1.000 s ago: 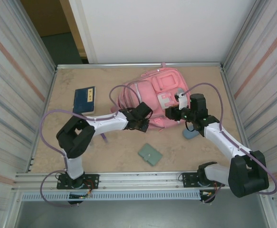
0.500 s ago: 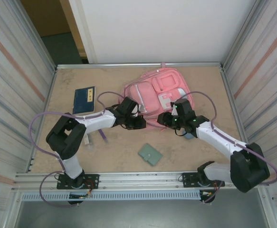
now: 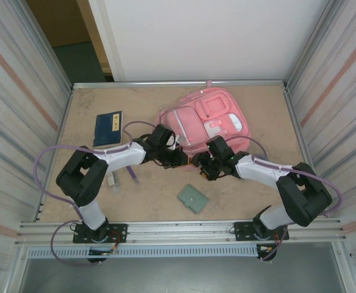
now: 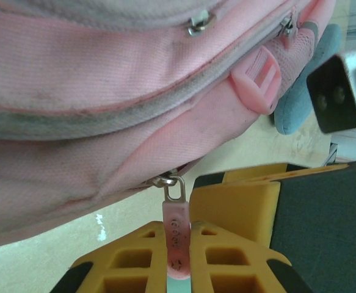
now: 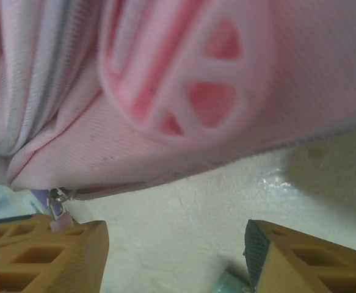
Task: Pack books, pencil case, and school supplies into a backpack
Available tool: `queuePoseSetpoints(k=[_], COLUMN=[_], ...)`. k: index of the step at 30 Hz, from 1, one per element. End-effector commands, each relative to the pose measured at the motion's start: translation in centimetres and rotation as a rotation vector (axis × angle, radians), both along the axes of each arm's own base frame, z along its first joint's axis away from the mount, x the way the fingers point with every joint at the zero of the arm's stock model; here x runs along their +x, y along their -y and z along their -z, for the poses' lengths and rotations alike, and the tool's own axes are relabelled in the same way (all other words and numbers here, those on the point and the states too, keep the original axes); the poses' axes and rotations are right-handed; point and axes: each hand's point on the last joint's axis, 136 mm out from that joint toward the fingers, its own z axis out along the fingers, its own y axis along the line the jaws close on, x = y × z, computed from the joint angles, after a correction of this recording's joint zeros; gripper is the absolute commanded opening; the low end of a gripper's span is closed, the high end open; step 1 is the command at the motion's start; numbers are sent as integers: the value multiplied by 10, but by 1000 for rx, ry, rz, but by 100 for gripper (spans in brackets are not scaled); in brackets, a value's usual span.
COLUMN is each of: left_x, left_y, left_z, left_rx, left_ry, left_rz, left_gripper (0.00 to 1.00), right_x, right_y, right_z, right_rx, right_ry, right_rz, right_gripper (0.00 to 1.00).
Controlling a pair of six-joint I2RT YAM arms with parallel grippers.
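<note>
While the left jaws clamp a zipper pull of the backpack, the right jaws stand apart.

Top camera looks down; both wrist cameras closely face the backpack.

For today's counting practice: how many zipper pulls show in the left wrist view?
3: a pink tab bottom centre, one metal pull top centre, another top right. Others may be hidden.
</note>
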Motion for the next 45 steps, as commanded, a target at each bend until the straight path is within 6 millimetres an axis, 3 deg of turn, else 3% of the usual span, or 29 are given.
queuePoseSetpoints(k=[1, 8, 16, 20, 23, 26, 31, 35, 40, 42, 44, 45], left_x=[-5, -6, -9, -8, -2, 11, 22, 17, -8, -16, -20, -19], left_y=[9, 8, 10, 8, -2, -22, -39, -22, 13, 24, 31, 32], left_z=[-30, -28, -32, -37, -36, -26, -16, -30, -55, -58, -57, -55], left_rx=[-95, -103, -134, -132, -104, -69, -60, -132, -99, -59, -48, -42], left_ry=[28, 10, -16, -10, -5, 1, 4, 26, 183, 250, 293, 302], left_rz=[22, 1, -16, -20, -48, -100, -114, -6, 191, 245, 266, 266], left_gripper=[0, 0, 0, 0, 0, 0, 0, 0, 36, 41, 44, 45], right_x=[12, 27, 42, 49, 47, 46, 44, 46, 42, 41, 38, 36], right_y=[-11, -11, 10, 9, 13, 19, 33, 33, 26, 25, 26, 27], right_z=[-13, -6, 4, 8, 9, 2, -13, -23, -21, -19, -16, -15], right_rx=[115, 179, 80, 46, 27, -1, -43, -67, -40, -23, -17, -18], right_ry=[-44, -45, 0, 33, 54, 86, 127, 146, 123, 100, 74, 65], right_rz=[201, 352, 483, 478, 482, 469, 451, 371, 321, 310, 297, 292], right_gripper=[61, 61, 59, 50, 29, 16, 5, 7, 10, 20, 38, 40])
